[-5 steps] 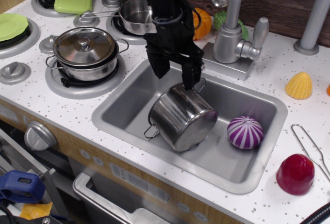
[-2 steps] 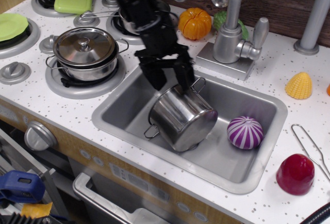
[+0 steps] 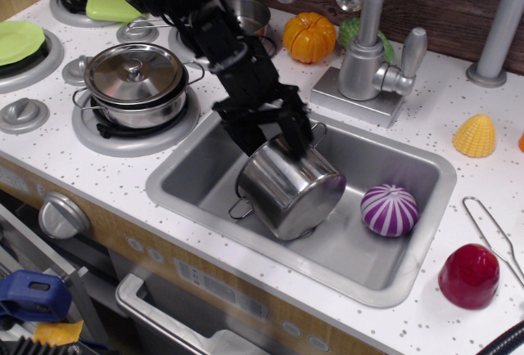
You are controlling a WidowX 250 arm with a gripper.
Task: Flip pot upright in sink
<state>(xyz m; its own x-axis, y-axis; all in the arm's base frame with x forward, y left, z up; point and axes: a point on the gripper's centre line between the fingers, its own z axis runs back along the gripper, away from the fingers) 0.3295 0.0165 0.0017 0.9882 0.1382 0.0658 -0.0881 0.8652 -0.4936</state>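
Observation:
The shiny steel pot (image 3: 291, 187) lies tilted on its side in the left half of the sink (image 3: 184, 177). Its opening is turned away from the camera. One loop handle (image 3: 240, 208) points to the lower left, the other sits by the upper rim. My black gripper (image 3: 273, 137) comes down from the upper left. Its jaws stand apart over the pot's upper edge, one finger (image 3: 246, 136) to the left of the pot and the other (image 3: 300, 132) by the upper handle. I cannot tell whether the fingers touch the pot.
A purple striped ball (image 3: 389, 209) lies in the sink right of the pot. A lidded pot (image 3: 137, 81) and a saucepan (image 3: 242, 13) stand on burners at left. The faucet (image 3: 368, 52) and an orange pumpkin (image 3: 309, 36) are behind the sink. A red object (image 3: 468, 275) and a yellow shell (image 3: 475, 136) are at right.
The arm has leaned over to the left and the gripper has dropped lower, down to the pot's upper edge. The pot and the ball have not moved.

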